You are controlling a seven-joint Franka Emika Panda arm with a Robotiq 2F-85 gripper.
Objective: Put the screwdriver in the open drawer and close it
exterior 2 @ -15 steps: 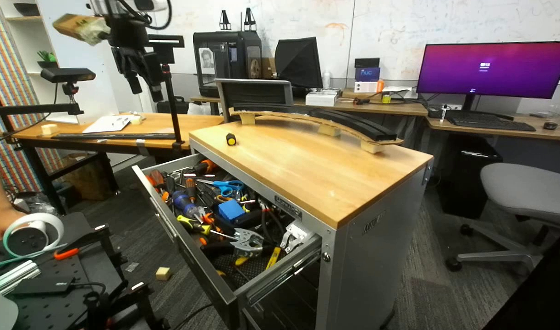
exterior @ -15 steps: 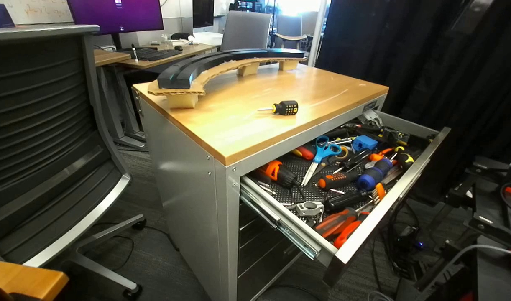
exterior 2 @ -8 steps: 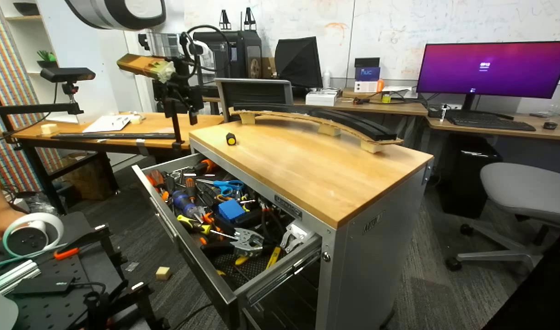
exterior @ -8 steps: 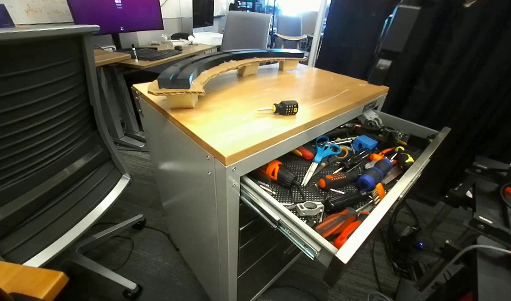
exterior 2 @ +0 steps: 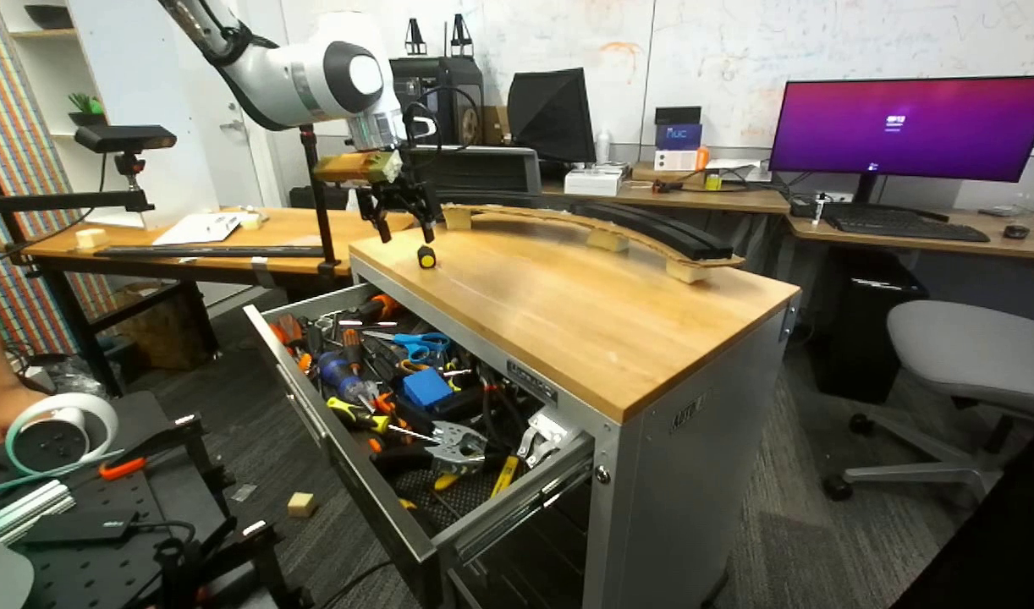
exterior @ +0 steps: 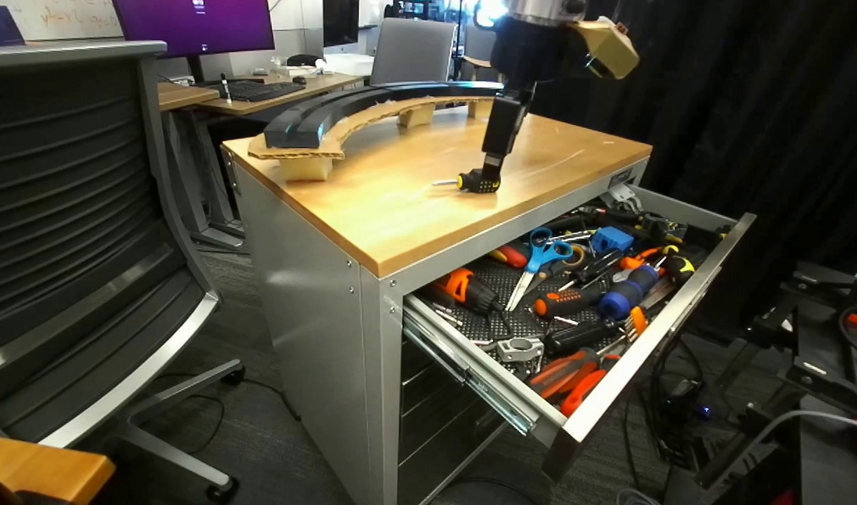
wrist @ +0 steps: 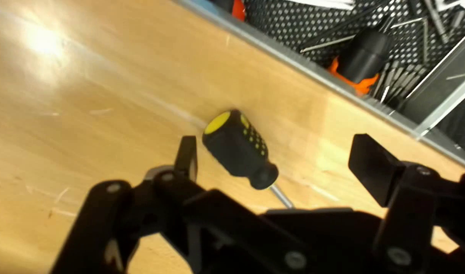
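The screwdriver, stubby and black with yellow marks and a short silver shaft, lies on the wooden cabinet top in both exterior views [exterior: 473, 183] [exterior 2: 426, 257] and in the wrist view [wrist: 238, 148]. My gripper [wrist: 278, 161] is open and empty in the wrist view. The screwdriver lies between its fingers, nearer the left one, and the gripper body hides the shaft tip. In an exterior view the gripper [exterior 2: 407, 233] is just above and behind the handle; a fingertip overlaps the handle in an exterior view [exterior: 492, 168]. The grey drawer [exterior: 670, 319] [exterior 2: 352, 465] is pulled out, full of tools.
A black curved piece [exterior: 386, 98] on cardboard and wooden blocks stands at the back of the cabinet top [exterior: 400, 210]. Blue scissors [exterior: 537, 259] and other tools fill the drawer. An office chair [exterior: 85, 210] stands beside the cabinet. A black cart [exterior 2: 119, 516] stands before the drawer.
The arm has swung in and come down over the cabinet top, and the open gripper is now at the screwdriver. The screwdriver and drawer have not moved.
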